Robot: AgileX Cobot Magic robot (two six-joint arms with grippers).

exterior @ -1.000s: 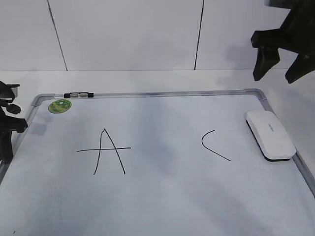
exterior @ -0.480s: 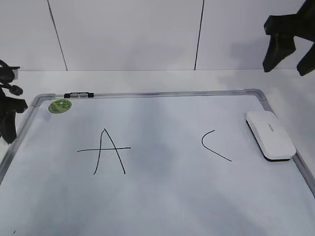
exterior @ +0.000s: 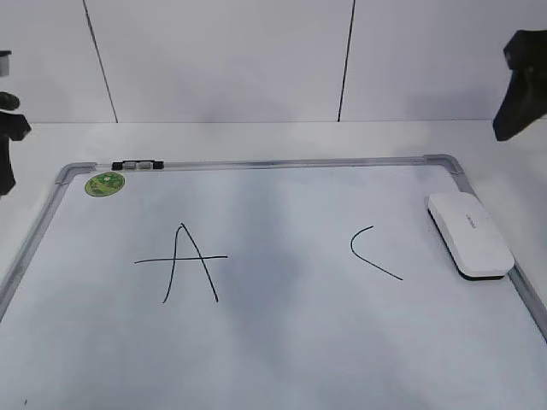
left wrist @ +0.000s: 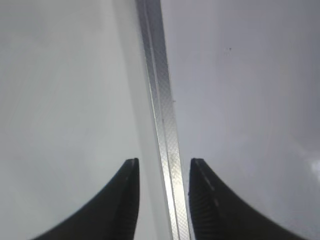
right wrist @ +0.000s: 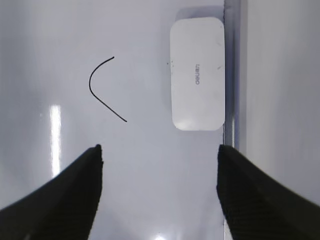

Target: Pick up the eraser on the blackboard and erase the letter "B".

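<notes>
**One small eraser, easy to pick up**

One eraser lies flat on the whiteboard, touching the frame on the right side, near the "C". No "B" shows on the board, only the "A" and the "C". The eraser looks light, hard and smooth, so it may slip. I think the best hold is across its two long sides, near the middle. The right gripper hangs above it, jaws spread wide, holding nothing. The left gripper hangs over the left frame, jaws a little apart, holding nothing.
</notes>
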